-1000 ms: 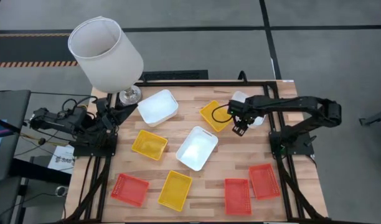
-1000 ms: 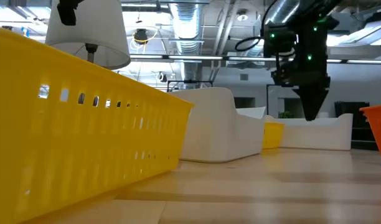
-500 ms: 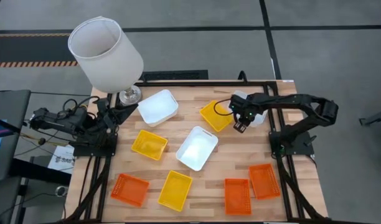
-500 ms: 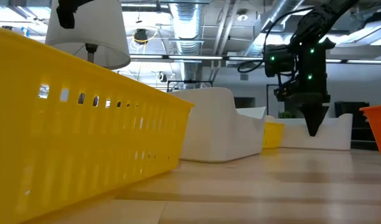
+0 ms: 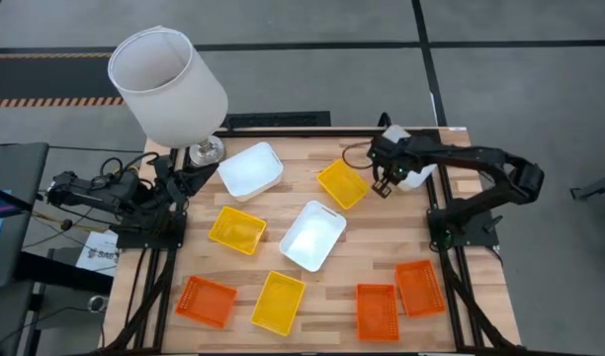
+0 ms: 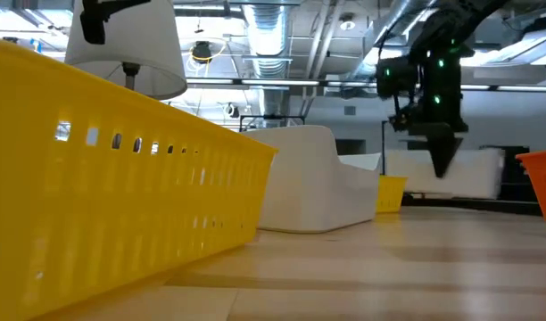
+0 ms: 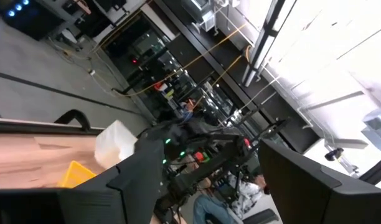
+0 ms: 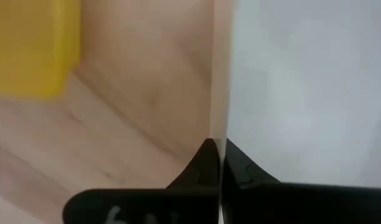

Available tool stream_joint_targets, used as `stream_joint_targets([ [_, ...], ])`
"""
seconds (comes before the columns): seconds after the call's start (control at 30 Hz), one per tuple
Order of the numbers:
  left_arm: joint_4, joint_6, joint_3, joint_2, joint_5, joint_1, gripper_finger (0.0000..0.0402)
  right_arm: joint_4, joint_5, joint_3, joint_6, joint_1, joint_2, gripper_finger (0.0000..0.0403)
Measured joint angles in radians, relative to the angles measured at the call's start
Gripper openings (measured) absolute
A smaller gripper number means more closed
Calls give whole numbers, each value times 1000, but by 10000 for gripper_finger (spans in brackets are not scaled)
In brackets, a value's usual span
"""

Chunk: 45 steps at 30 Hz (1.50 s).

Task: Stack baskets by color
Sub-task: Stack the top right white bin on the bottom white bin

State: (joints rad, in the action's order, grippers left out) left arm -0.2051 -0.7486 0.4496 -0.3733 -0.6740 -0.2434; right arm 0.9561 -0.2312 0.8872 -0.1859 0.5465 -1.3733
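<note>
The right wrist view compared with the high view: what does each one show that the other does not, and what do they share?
Only the right wrist view shows the right gripper shut on the rim of the white basket. Only the high view shows the whole table, the three orange baskets, the lampshade and the waiting left gripper. Both show that white basket and the yellow basket beside it.

Three white plastic baskets (image 5: 312,234), three yellow plastic baskets (image 5: 236,229), three orange mesh-sided baskets (image 5: 206,301), one white cylindrical lampshade (image 5: 166,85).
</note>
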Motion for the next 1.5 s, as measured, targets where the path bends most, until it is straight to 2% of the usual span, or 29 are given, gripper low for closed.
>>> stream_joint_targets([
  [0.1,1,0,0,0,-9,0,249,30,-44,66,36,0,36,2],
  [0.23,10,0,0,0,-13,0,249,24,13,164,271,-49,92,2],
  [0.37,14,0,0,0,-14,0,249,28,74,260,594,-171,119,1],
  [0.47,15,0,0,0,-14,0,249,24,79,309,848,-285,120,1],
  [0.57,15,0,0,0,-20,0,249,16,80,341,993,-392,96,1],
  [0.87,20,5,0,0,-107,0,249,-36,77,389,1130,-610,-13,1],
  [1.07,38,-13,0,0,-121,0,249,-74,77,404,1117,-725,-100,1],
  [1.23,38,-16,0,0,-112,0,249,-151,54,404,1067,-780,-195,1],
  [1.5,38,-15,0,0,-109,0,249,-152,38,402,1032,-795,-299,1],
])
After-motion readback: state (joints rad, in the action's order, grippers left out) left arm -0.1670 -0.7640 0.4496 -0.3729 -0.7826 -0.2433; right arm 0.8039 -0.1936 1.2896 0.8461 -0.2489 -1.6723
